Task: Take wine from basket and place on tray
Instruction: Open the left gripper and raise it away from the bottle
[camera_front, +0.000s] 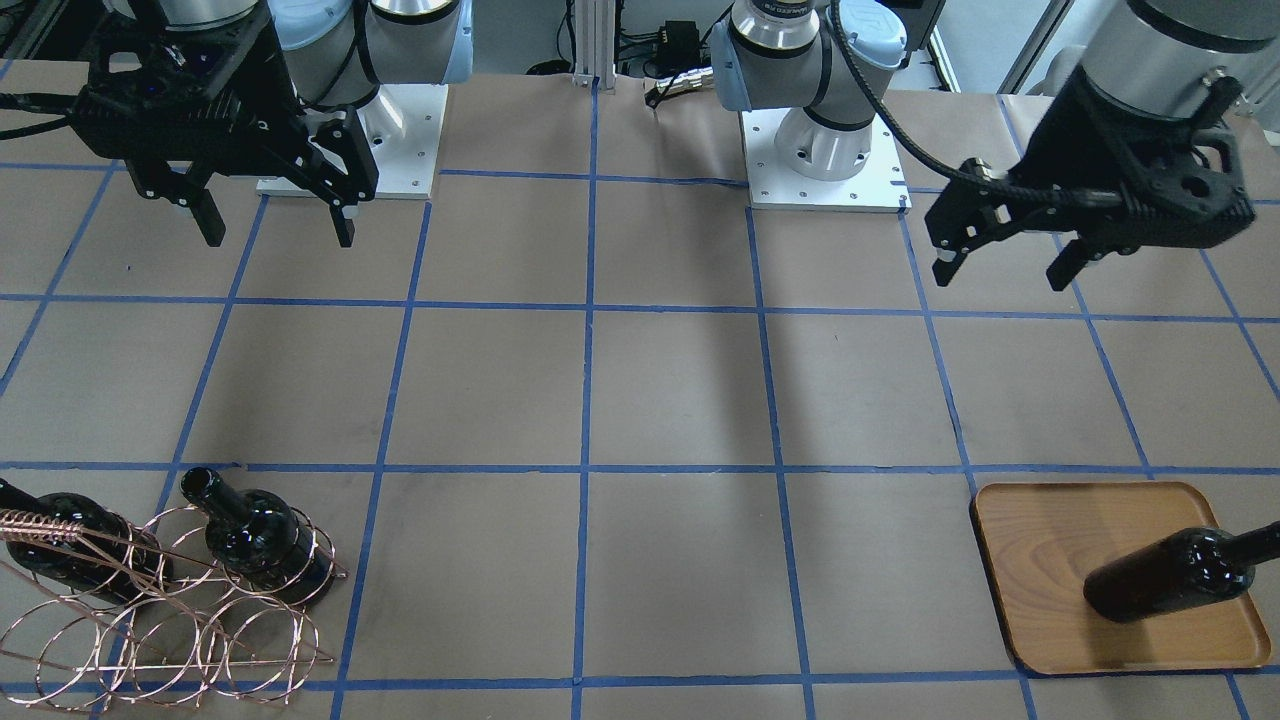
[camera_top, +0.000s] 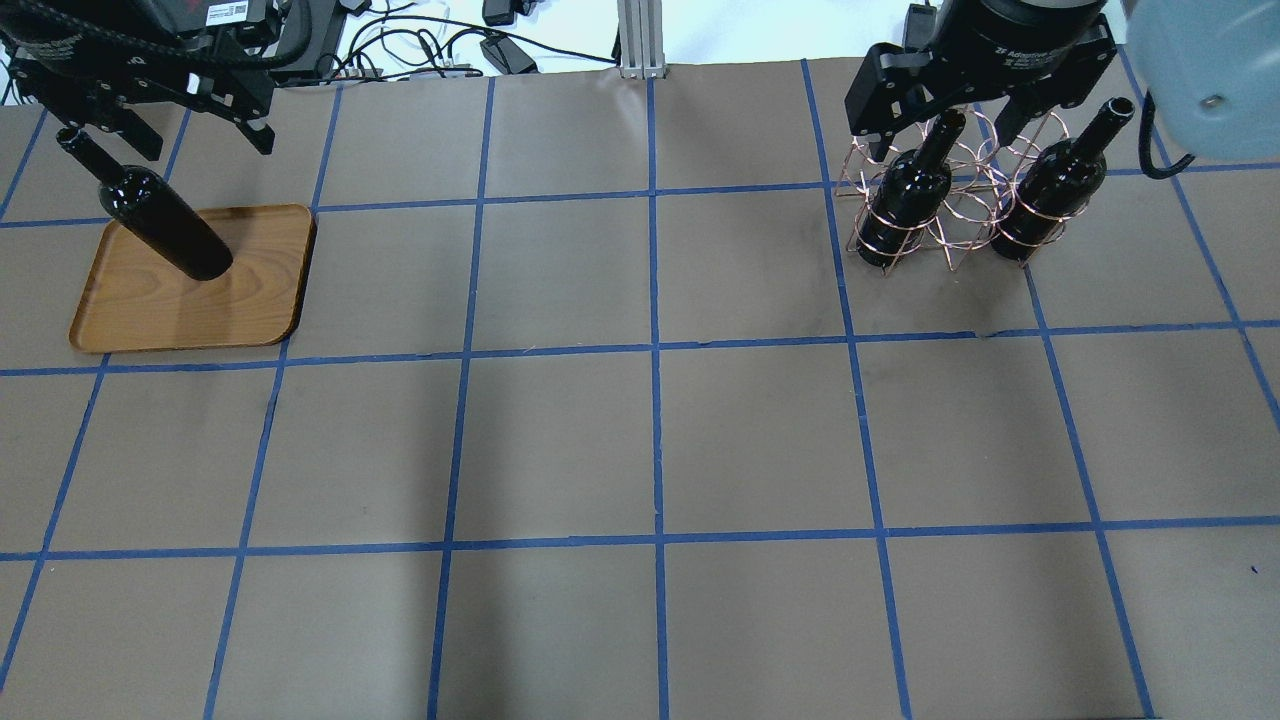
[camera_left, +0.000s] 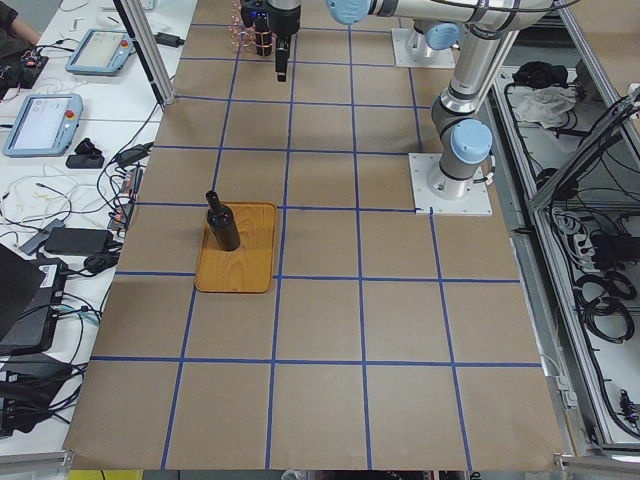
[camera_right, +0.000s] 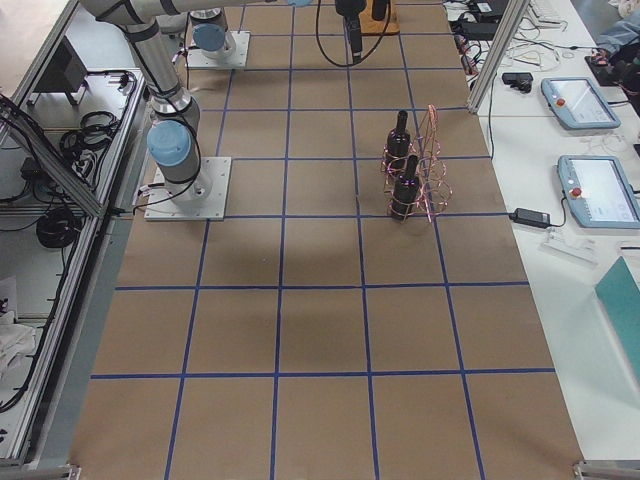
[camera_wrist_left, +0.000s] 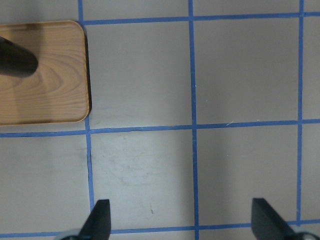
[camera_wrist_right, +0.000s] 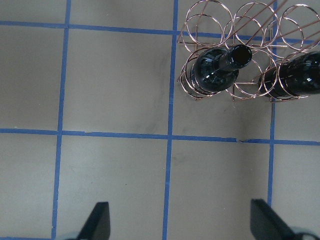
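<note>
Far right on the surface, two wine bottles (camera_top: 905, 200) stand upright in the basket (camera_front: 170, 620); a third bottle (camera_front: 1165, 575) stands on the tray (camera_front: 1020, 540), far left. Right tool (camera_front: 278, 225) and left tool (camera_front: 1005, 272) hang spread, empty. Best pinch a neck squarely, lifting straight up clear of the hoops.

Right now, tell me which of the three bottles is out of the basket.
The bottle standing upright on the tray; the other two bottles sit in the basket's hoops.
</note>
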